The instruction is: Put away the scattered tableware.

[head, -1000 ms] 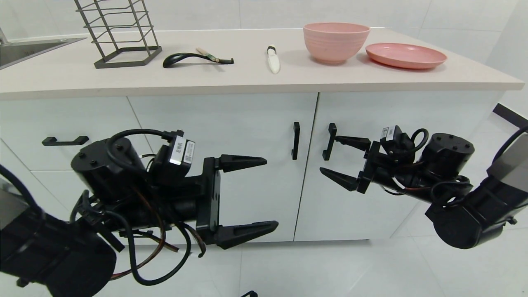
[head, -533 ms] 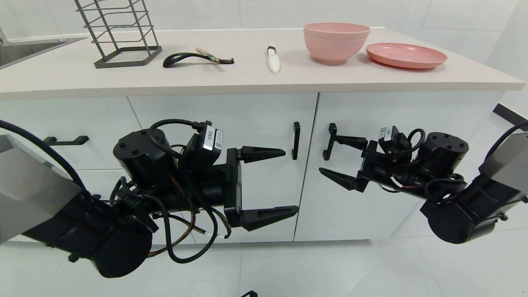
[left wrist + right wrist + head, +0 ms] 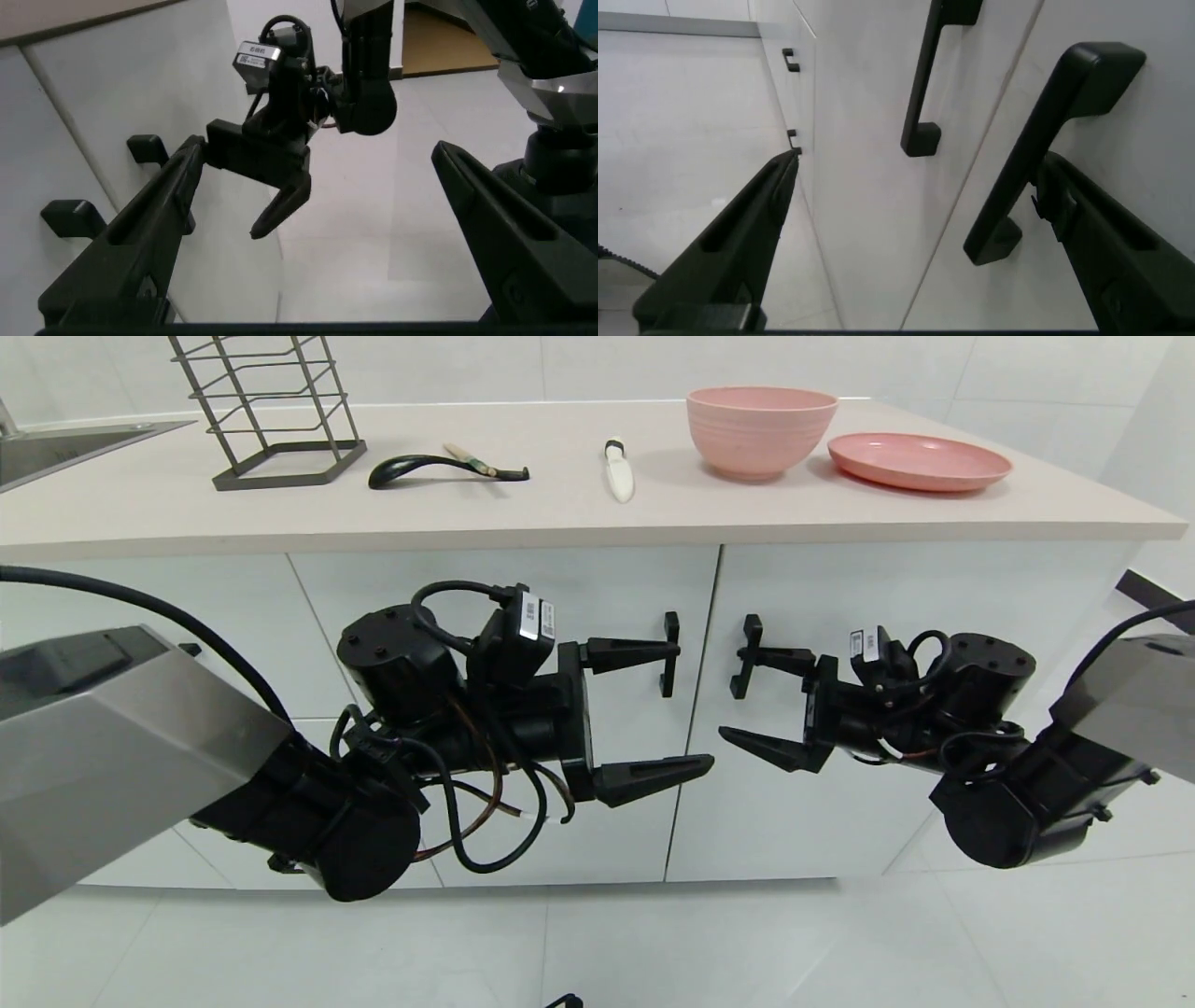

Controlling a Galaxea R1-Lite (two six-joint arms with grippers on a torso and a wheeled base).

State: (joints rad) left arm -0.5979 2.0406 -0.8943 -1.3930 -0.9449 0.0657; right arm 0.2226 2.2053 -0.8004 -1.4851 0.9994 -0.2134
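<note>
Head view, low before the white cabinet doors [image 3: 560, 588].
Left gripper [image 3: 693, 707] and right gripper [image 3: 733, 695] both gape wide, holding nothing, fingertips near the black door handles [image 3: 668, 683].

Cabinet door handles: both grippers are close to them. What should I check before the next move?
1. Left gripper open: ok.
2. Right gripper open: ok.
3. Grippers clear of each other: ok.
4. Left door handle between the left gripper's fingers: no.
5. Right door handle between the right gripper's fingers: cannot tell.
6. Pink bowl, pink plate, black spoon resting on the countertop: ok.
</note>
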